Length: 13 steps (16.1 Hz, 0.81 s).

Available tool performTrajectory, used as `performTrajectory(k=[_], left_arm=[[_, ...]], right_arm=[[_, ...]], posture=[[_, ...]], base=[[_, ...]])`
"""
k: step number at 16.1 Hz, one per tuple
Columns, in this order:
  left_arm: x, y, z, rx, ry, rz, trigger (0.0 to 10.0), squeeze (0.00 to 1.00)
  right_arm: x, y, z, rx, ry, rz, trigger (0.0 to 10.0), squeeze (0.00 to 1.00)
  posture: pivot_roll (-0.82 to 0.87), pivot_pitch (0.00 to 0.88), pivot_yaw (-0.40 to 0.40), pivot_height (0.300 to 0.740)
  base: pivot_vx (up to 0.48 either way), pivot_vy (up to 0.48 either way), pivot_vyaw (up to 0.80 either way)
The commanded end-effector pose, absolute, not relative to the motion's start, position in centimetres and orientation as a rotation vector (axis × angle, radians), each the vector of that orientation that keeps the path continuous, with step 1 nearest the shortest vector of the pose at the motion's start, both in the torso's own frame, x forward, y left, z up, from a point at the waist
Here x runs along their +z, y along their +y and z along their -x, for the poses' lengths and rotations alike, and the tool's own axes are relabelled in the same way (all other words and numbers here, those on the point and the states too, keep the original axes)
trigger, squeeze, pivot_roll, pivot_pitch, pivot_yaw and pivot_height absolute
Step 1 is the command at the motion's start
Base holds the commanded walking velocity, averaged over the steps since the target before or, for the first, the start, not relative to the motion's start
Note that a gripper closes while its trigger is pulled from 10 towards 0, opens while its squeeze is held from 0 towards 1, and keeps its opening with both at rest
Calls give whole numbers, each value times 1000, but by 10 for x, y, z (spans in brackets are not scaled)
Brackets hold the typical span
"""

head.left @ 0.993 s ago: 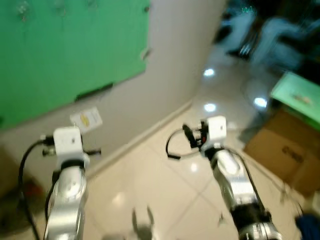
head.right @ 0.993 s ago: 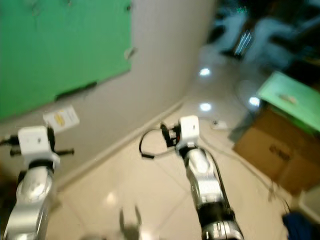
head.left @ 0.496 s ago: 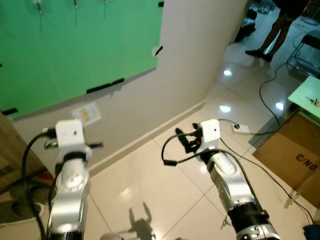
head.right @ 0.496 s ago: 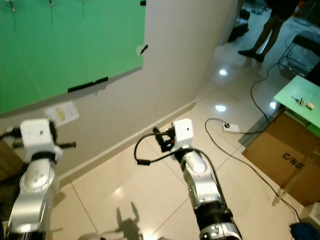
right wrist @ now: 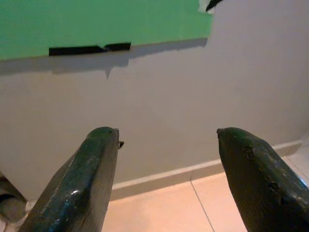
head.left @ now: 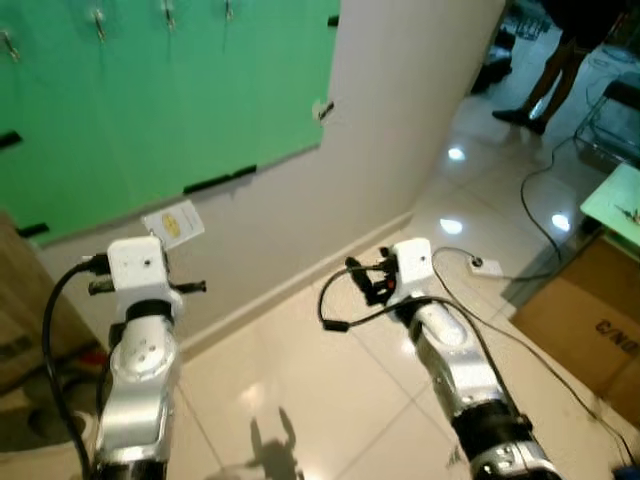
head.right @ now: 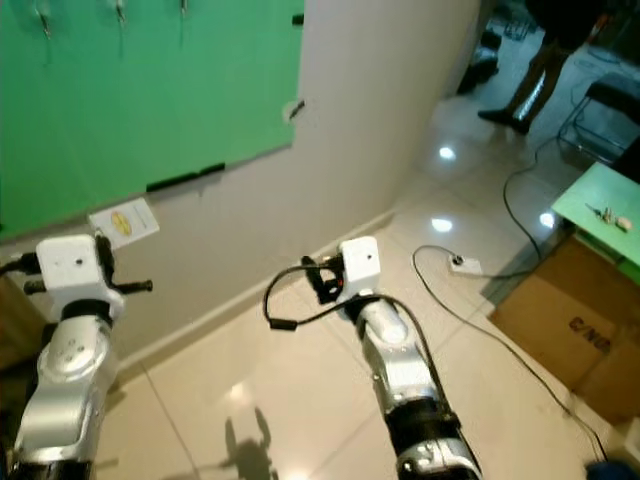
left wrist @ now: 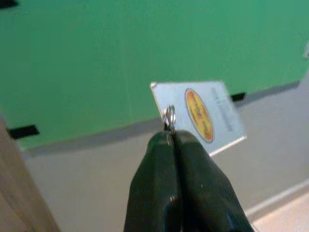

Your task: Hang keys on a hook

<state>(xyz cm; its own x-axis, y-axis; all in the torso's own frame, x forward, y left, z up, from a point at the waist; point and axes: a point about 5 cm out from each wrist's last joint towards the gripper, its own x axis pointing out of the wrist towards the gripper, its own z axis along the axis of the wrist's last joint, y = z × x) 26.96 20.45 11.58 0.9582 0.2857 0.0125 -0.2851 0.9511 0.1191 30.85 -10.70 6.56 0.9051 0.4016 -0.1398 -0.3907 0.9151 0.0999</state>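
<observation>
A green board [head.left: 150, 100] covers the wall ahead, and several small metal hooks [head.left: 97, 20] run along its top edge. My left gripper [left wrist: 174, 137] is shut on a metal key ring [left wrist: 169, 117] that carries a white tag [left wrist: 200, 116] with an orange oval. From the head, the tag [head.left: 172, 224] shows just above my left wrist [head.left: 137, 265], well below the hooks. My right gripper [right wrist: 166, 133] is open and holds nothing; its fingers [right wrist: 99, 159] point at the grey wall below the board. The right wrist [head.left: 410, 262] hangs over the floor.
A brown piece of furniture [head.left: 20, 300] stands at the left by the wall. A power strip [head.left: 487, 266] and its cable lie on the tiled floor at the right, beside a cardboard box [head.left: 590, 330] and a green table [head.left: 620, 200]. A person's legs [head.left: 545, 70] stand far right.
The camera has steadied and shifted, so the blur is gone and the hooks sit lower in the picture. Both arms keep their pose, the left still holding the ring.
</observation>
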Motion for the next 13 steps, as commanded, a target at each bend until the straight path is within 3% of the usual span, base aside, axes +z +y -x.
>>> performTrajectory(k=[1, 6, 13], left_arm=[[109, 209, -269, 328, 51, -133, 10000, 0], [106, 216, -267, 365, 67, -87, 10000, 0], [110, 212, -256, 426, 65, -158, 10000, 0]], right_arm=[[70, -108, -311, 412, 134, -74, 10000, 278], [71, -110, -313, 411, 131, -69, 10000, 365], [67, -99, -317, 477, 167, -76, 10000, 459]], posture=[[81, 16, -115, 740], [83, 1, -127, 740], [139, 0, -158, 740]], base=[[0, 0, 594], [0, 0, 561], [0, -477, 512]])
